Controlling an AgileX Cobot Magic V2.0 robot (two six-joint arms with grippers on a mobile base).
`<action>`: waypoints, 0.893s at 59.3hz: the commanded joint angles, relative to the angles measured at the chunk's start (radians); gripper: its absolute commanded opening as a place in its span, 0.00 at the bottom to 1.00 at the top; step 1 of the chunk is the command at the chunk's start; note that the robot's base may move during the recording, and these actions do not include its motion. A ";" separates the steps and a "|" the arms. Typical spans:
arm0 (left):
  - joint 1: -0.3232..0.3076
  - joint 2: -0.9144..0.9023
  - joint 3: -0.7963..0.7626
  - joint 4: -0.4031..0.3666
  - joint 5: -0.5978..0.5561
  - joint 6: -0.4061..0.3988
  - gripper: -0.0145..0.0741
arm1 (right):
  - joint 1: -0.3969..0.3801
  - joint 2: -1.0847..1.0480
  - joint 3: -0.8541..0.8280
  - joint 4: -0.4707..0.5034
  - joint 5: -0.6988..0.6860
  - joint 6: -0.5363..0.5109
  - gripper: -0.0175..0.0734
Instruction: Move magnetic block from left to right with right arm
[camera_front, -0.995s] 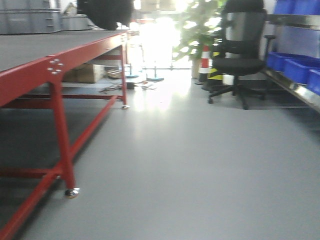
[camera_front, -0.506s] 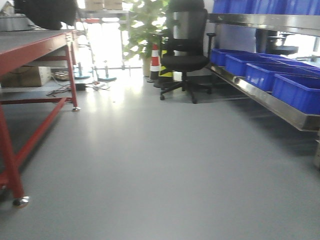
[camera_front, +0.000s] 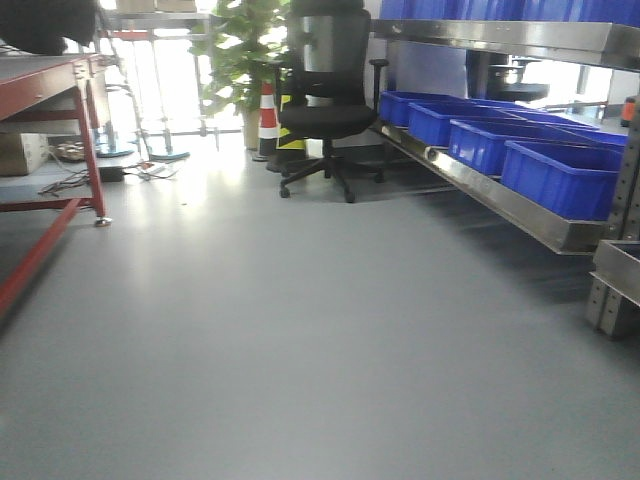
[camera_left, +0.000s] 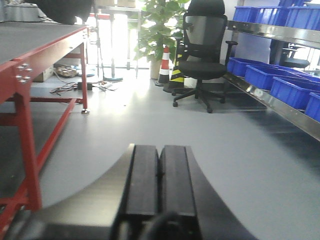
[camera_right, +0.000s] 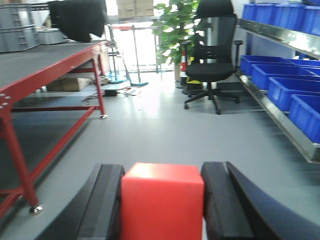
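Observation:
The magnetic block (camera_right: 162, 202), a plain red cube, fills the bottom middle of the right wrist view, clamped between the two black fingers of my right gripper (camera_right: 162, 172). It is held in the air above the grey floor. My left gripper (camera_left: 160, 150) shows in the left wrist view with its two black pads pressed together and nothing between them. Neither gripper nor the block appears in the front view.
A red-framed table (camera_front: 45, 75) stands at the left. A steel shelf with blue bins (camera_front: 560, 170) runs along the right. A black office chair (camera_front: 322, 100), a striped cone (camera_front: 266, 115) and a potted plant (camera_front: 240, 40) stand at the back on the grey floor.
The front view has swung to the right: the red table slid toward the left edge, and the chair and the shelf of blue bins came further into view.

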 joint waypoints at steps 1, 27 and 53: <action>-0.003 -0.015 0.009 0.000 -0.093 -0.007 0.03 | -0.006 0.019 -0.029 -0.015 -0.089 -0.007 0.37; -0.003 -0.015 0.009 0.000 -0.093 -0.007 0.03 | -0.006 0.019 -0.029 -0.015 -0.089 -0.007 0.37; -0.003 -0.015 0.009 0.000 -0.093 -0.007 0.03 | -0.006 0.019 -0.029 -0.015 -0.089 -0.007 0.37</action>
